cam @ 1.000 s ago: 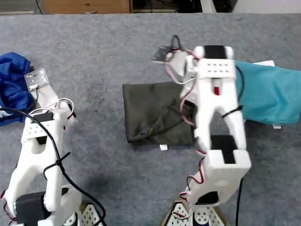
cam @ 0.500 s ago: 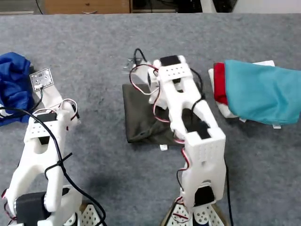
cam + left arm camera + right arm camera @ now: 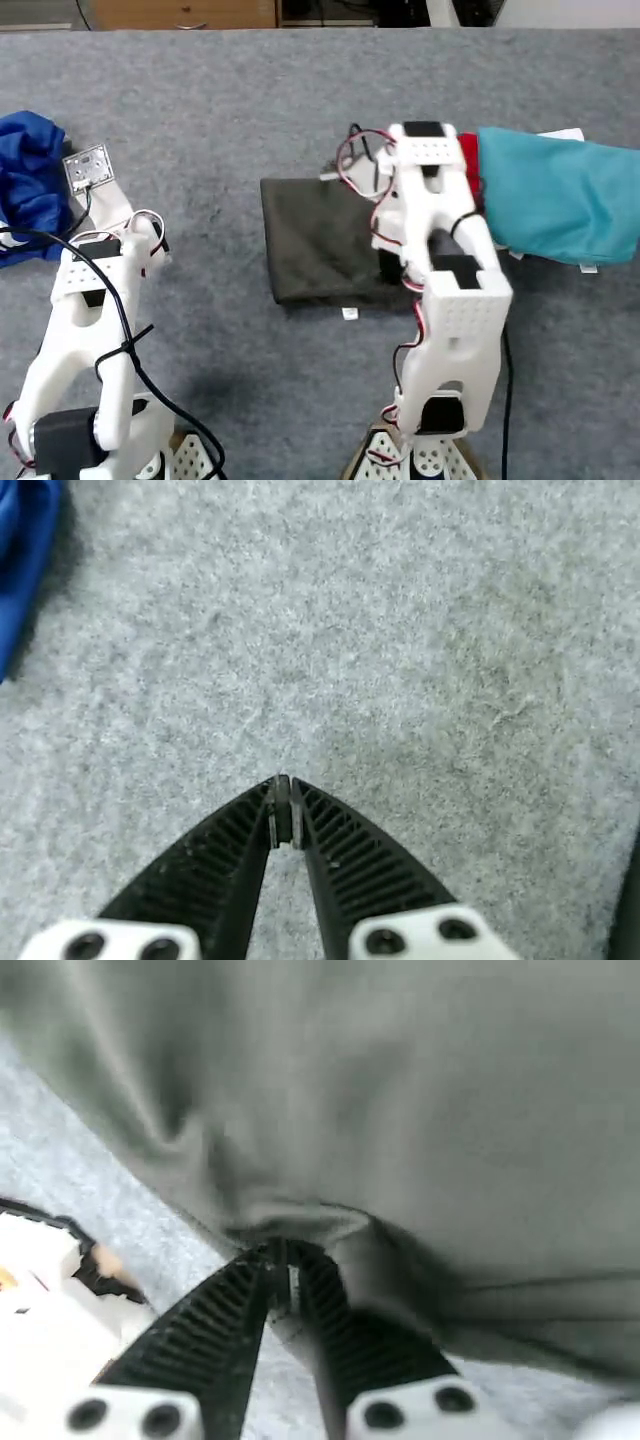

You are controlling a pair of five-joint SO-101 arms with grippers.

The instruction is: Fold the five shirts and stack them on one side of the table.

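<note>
A dark olive shirt [image 3: 315, 240] lies folded flat at the table's middle. My right gripper [image 3: 283, 1260] is shut and empty, with its tips against the olive shirt [image 3: 420, 1110] at the edge of the cloth. In the high view the right arm [image 3: 430, 190] stretches over the shirt's right part. A teal shirt [image 3: 560, 200] tops a pile holding a red shirt [image 3: 467, 170] and a white one at the right side. A crumpled blue shirt [image 3: 25, 180] sits at the left edge. My left gripper [image 3: 281, 810] is shut and hangs empty over bare carpet beside the blue shirt [image 3: 25, 550].
Grey carpet [image 3: 200, 100] covers the whole table. The left arm [image 3: 90, 300] stands at the front left. Loose cables [image 3: 360, 150] arc off the right arm's wrist. Wooden furniture runs along the far edge.
The right arm swung left across the olive shirt, then back toward the right. The shirt's creased lower edge now lies smoother. The left arm barely shifted.
</note>
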